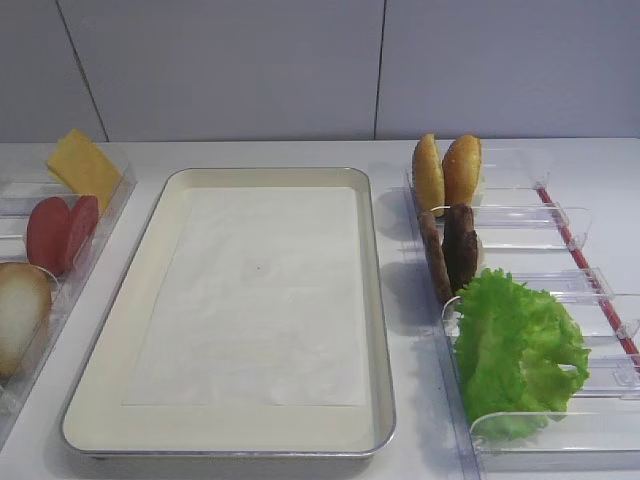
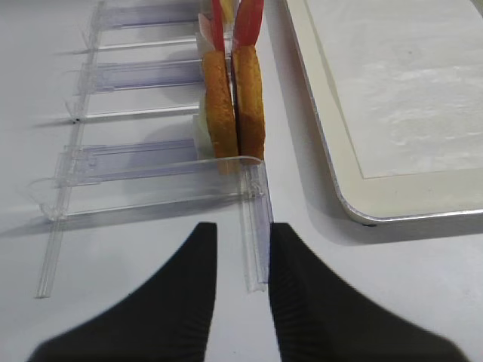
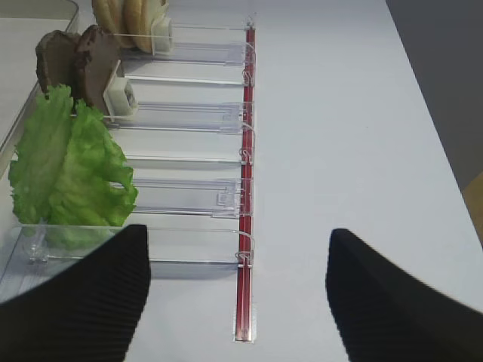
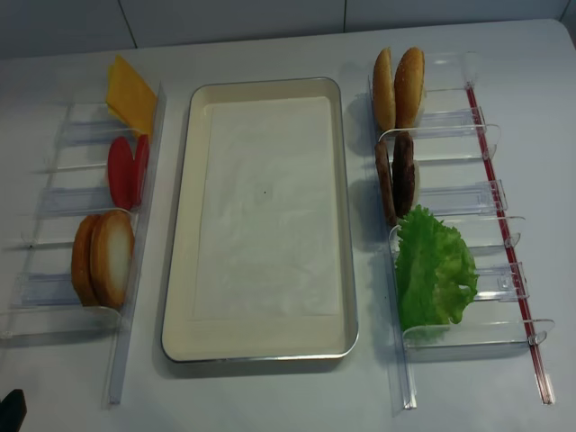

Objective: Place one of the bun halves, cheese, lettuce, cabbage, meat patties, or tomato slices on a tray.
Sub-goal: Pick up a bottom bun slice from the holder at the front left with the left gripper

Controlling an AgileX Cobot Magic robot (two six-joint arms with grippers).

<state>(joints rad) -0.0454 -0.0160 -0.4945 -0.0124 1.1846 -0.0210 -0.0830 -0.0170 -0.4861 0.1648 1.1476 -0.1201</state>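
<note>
Large cream rectangular tray [image 1: 378,330], white paper liner, mid-worktop: bare. Round pale-faced bun half [image 4: 112,257] on edge in clear holder [image 4: 63,315], left edge. Left pincer [image 2: 243,302] nearly closed, apparently empty; right pincer [image 3: 238,302] open.

A white tabletop [image 4: 270,396] carries the cream tray [image 4: 180,270] at centre frame, with clear plastic divided holders [image 4: 468,270] lying left and right of it.
</note>
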